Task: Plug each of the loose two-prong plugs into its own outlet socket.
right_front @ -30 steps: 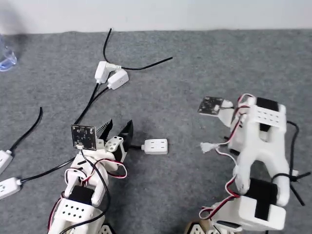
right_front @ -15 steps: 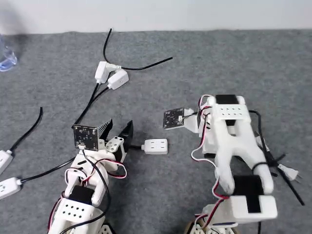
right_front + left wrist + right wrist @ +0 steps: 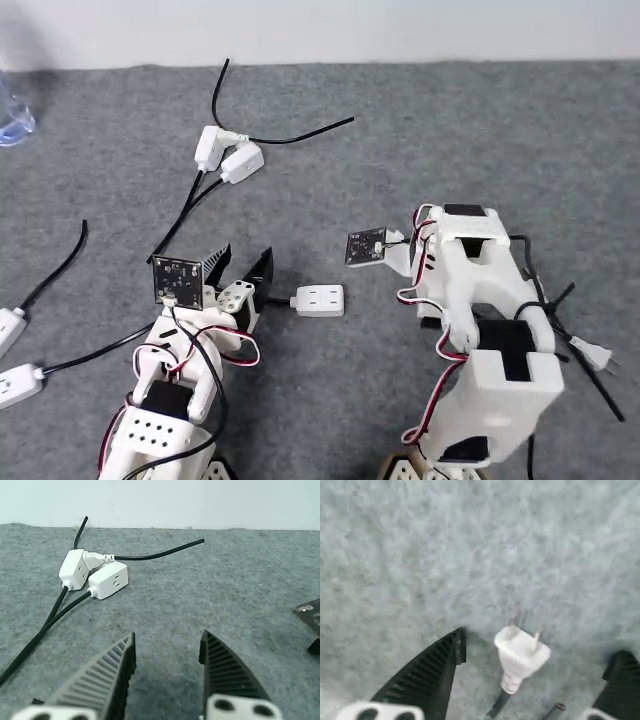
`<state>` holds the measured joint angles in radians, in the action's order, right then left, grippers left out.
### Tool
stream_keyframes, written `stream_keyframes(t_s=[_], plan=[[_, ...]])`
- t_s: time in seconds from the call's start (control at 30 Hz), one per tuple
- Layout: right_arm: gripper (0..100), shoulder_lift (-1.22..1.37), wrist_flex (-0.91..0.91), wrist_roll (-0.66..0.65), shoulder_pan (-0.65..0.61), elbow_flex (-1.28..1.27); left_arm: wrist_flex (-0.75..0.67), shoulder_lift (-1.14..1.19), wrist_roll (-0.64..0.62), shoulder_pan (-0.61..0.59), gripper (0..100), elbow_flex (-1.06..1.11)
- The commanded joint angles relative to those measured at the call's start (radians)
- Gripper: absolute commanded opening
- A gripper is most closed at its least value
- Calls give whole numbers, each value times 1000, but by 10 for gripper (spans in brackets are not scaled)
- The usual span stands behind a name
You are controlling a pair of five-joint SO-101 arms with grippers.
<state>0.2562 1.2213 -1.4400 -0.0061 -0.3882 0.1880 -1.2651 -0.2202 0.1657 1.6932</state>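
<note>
In the high view the left gripper (image 3: 238, 266) sits low over the grey mat (image 3: 400, 130), at about 8 o'clock from the middle. Its jaws are spread and it grasps nothing. Just beside it, at its 3 o'clock, lies a single socket (image 3: 320, 300), a white block with its short stub turned toward the gripper. I cannot tell whether stub and finger touch.

At the gripper's 12 o'clock, well apart, two more white sockets lie touching each other. The left wrist view gives what the high view leaves too small to tell. The plugged socket (image 3: 74, 569) has a seated plug (image 3: 95, 557) in it, from which a black cord (image 3: 160, 555) runs off across the mat. The free socket (image 3: 109, 579) shows two open slots in its face.

At the 9 o'clock edge of the high view two edge sockets (image 3: 12, 355) lie on their own black cords, and a clear object (image 3: 10, 115) stands at 10 o'clock.

The right arm (image 3: 480, 300) bends over the mat at 4 o'clock. From its wrist view the right gripper (image 3: 540, 645) is released, fingers wide apart. A white two-prong plug (image 3: 522, 652) lies flat on the mat between them, touching neither, both metal prongs pointing away from the camera.

The high view adds a loose plug (image 3: 590, 352) at the arm's 3 o'clock. Whether it is the same plug I cannot tell.
</note>
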Motion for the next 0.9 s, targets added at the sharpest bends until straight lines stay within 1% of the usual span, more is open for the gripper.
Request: stream_keyframes(t_s=[0.0, 0.07, 0.13, 0.2, 0.37, 0.63, 0.77, 0.87], plan=[[277, 12, -28, -12, 16, 31, -25, -14, 9, 8, 201, -7], [187, 16, -25, -12, 33, 51, -25, -14, 9, 11, 201, -7], [127, 12, -24, -12, 53, 60, -20, -12, 11, 31, 201, -7], [129, 12, -24, -12, 64, 60, -20, -11, 11, 44, 201, -7], [185, 18, -24, -12, 67, 46, -20, -9, 11, 44, 201, -7], [115, 15, -24, -9, 85, 41, -20, -8, 11, 44, 201, -7], [113, 15, -24, -8, 101, 40, -20, -11, 11, 44, 201, -7], [95, 10, -25, -8, 94, 18, -20, -11, 11, 44, 201, -7]])
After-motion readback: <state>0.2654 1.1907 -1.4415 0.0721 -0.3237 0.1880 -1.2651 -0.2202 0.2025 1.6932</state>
